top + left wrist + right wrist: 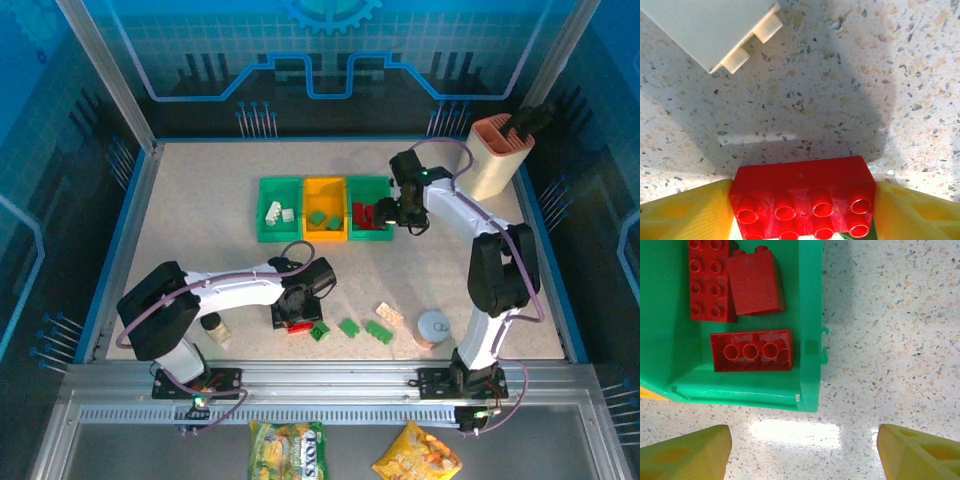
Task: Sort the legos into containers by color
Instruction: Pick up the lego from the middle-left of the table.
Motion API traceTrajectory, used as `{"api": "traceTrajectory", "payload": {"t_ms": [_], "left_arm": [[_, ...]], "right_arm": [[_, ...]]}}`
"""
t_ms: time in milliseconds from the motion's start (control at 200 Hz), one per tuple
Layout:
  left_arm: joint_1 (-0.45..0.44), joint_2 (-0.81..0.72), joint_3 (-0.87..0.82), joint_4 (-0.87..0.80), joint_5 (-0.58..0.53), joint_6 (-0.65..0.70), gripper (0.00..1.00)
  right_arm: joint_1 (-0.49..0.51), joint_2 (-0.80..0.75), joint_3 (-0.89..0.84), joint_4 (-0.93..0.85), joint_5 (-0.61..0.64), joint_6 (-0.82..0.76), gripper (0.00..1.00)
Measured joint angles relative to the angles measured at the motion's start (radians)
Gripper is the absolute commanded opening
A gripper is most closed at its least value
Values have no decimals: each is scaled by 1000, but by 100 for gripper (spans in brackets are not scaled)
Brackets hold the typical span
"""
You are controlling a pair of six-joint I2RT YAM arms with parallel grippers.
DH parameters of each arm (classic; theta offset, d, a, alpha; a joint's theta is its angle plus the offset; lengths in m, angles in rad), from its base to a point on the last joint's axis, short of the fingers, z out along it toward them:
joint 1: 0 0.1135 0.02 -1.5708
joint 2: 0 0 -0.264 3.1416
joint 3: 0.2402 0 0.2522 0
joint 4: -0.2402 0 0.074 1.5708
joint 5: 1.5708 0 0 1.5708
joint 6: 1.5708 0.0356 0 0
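Dragging worries me: my left pincer (802,212) grips the red brick (802,182) just beside a green brick (320,332); my right pincer (802,450) gapes.

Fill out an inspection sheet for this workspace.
Surface: speckled table, no spills seen.
Job's things: left green bin holds cream bricks; orange-yellow bin holds green bricks; right green bin holds three red bricks; three loose green bricks and a loose cream brick lie near the arms.
Clutter: tin can, small jar, beige-and-pink holder.
Grippers: left gripper shut on a red brick; right gripper open, by the right green bin.
Cables: purple cables along both arms.
Surroundings: two snack bags beyond the near rail.
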Motion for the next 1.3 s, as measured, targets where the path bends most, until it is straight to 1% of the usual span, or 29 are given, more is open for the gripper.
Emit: {"api": "traceTrajectory", "payload": {"t_ms": [145, 420, 735, 1025, 1181, 1301], "left_arm": [[0, 0, 4, 0, 1, 5, 63], [0, 0, 25, -9, -1, 35, 63], [10, -12, 68, -39, -27, 90, 63], [101, -55, 138, -56, -45, 183, 63], [151, -51, 214, -56, -45, 250, 63], [187, -19, 298, -52, -45, 307, 63]], "right_arm": [[0, -32, -15, 0, 3, 3, 77], [0, -68, -27, -3, 11, 4, 77], [0, -118, -47, -22, 45, 4, 77], [0, -163, -86, -47, 72, 4, 77], [-1, -196, -114, -63, 92, 3, 77], [-3, -225, -138, -69, 107, 4, 77]]}}
